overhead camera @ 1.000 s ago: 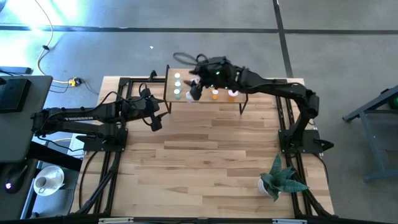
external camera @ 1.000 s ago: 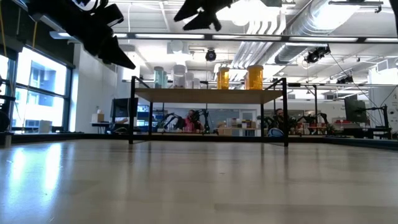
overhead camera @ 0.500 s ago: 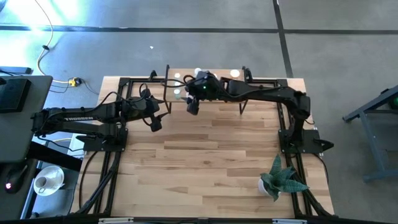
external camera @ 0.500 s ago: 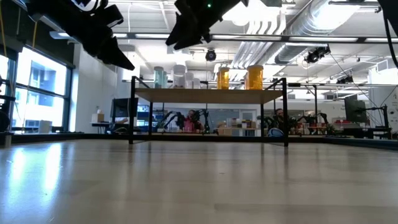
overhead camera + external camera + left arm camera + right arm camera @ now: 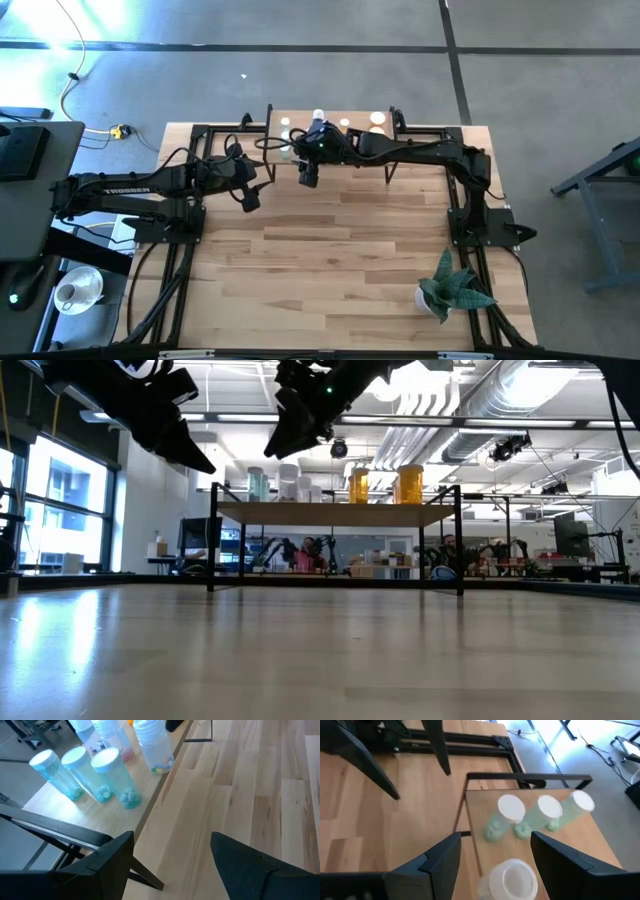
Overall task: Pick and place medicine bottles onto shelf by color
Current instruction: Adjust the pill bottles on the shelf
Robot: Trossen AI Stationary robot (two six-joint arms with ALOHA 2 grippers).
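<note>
The light-wood shelf (image 5: 275, 140) on black legs stands at the table's far middle. On it stand pale green bottles (image 5: 257, 483), whitish bottles (image 5: 288, 480) and orange bottles (image 5: 358, 485), all with white caps. My right gripper (image 5: 308, 172) hovers open and empty above the shelf's left part; its wrist view shows three green bottles (image 5: 547, 812) and a whitish one (image 5: 512, 877) below it. My left gripper (image 5: 248, 197) hangs open and empty left of the shelf, with green bottles (image 5: 82, 770) in its wrist view.
A potted plant (image 5: 452, 288) stands at the table's near right. Black frame rails (image 5: 200, 135) run along the table's left and right sides. The wide wooden tabletop (image 5: 340, 260) lies in front of the shelf.
My right gripper has come down and toward the table's near edge, from over the shelf's middle to over its left front part. Its fingers stay open. My left arm has kept still.
</note>
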